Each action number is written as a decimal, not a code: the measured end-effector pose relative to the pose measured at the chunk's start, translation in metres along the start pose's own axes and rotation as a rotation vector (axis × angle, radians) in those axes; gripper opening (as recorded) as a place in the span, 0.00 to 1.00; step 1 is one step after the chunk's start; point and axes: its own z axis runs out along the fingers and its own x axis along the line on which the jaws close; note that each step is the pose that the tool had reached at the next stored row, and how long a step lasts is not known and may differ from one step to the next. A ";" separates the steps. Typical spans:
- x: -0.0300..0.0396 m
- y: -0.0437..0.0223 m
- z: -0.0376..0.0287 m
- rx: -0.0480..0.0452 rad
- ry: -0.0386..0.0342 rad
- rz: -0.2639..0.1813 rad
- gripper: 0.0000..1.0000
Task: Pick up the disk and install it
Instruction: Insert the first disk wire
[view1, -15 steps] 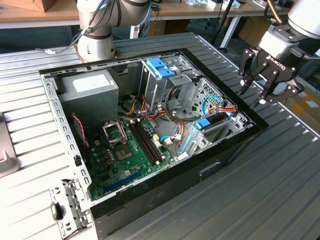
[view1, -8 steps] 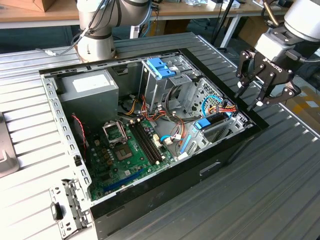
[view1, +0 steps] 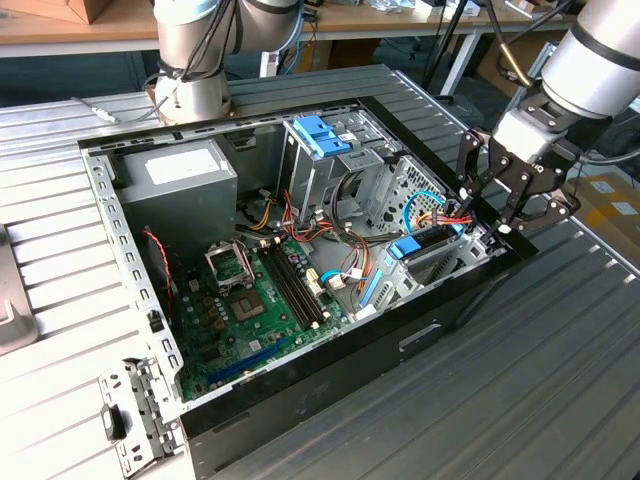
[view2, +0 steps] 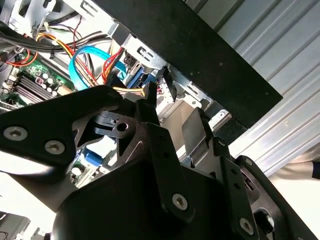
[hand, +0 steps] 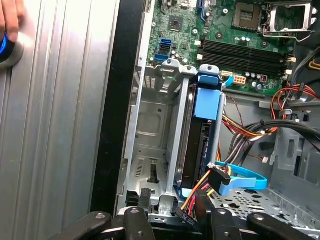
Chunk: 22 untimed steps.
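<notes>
Ribbed metal table (view1: 560, 380), open computer case (view1: 330, 390), disk (hand: 202, 130) seated in bay.

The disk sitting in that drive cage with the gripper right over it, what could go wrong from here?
1. The disk stands on edge in the drive cage with cables plugged at its end; a pull could strain or unplug them.
2. The gripper hangs close to the black case wall and could knock it.
3. Loose wire bundles beside the disk might snag.
</notes>
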 end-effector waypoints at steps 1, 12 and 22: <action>0.0004 0.0001 -0.0007 0.0003 -0.0021 0.000 0.48; 0.0120 0.0025 -0.0013 0.0040 -0.0303 -0.005 0.48; 0.0094 0.0022 0.0007 0.0037 -0.0397 -0.038 0.48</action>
